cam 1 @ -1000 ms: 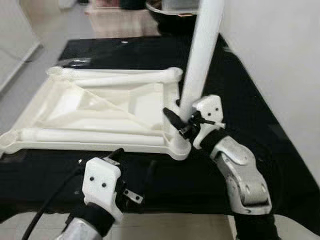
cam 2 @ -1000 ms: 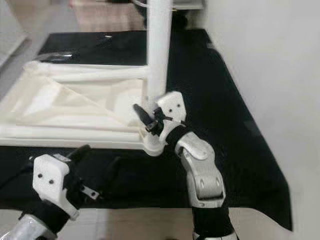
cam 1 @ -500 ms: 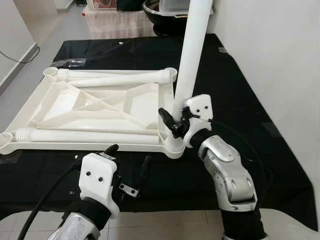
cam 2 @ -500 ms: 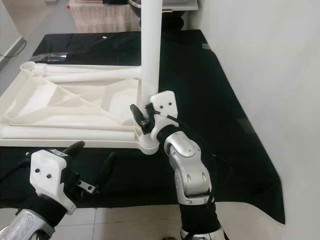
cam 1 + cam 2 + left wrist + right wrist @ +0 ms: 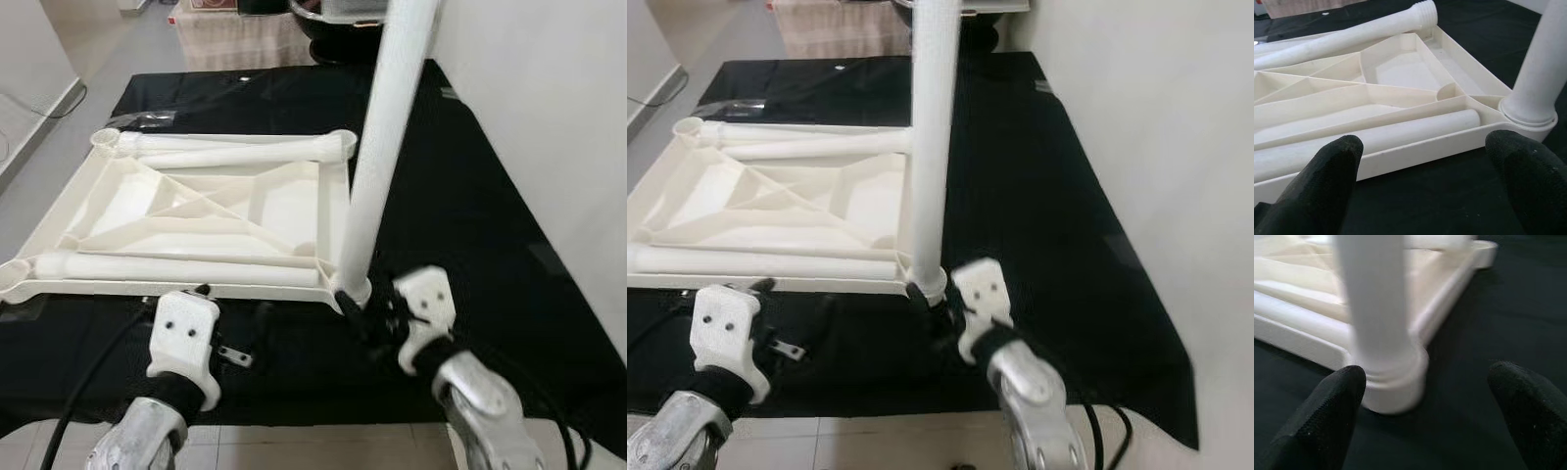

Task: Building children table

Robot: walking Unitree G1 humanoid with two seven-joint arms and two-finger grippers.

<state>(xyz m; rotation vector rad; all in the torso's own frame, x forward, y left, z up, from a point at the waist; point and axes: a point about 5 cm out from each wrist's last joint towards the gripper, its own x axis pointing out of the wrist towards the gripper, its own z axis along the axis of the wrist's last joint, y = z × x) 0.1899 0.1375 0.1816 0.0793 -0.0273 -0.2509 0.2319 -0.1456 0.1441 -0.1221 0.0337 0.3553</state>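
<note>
The white plastic tabletop lies upside down on a black cloth. One white leg stands upright in its near right corner socket. Three loose legs lie on it, two along the far edge and one along the near edge. My right gripper sits low on the cloth just in front of the socket. It is open, its fingers either side of the leg's base and apart from it. My left gripper is open at the tabletop's front edge, facing the near loose leg.
A white wall runs close along the right side of the black-covered table. The table's front edge is right under my arms. A dark bowl stands beyond the far end. A black cable trails from my left arm.
My right gripper has let go of the upright leg and drawn back and down toward me; the leg stays standing. My left gripper has edged forward to the tabletop's front edge.
</note>
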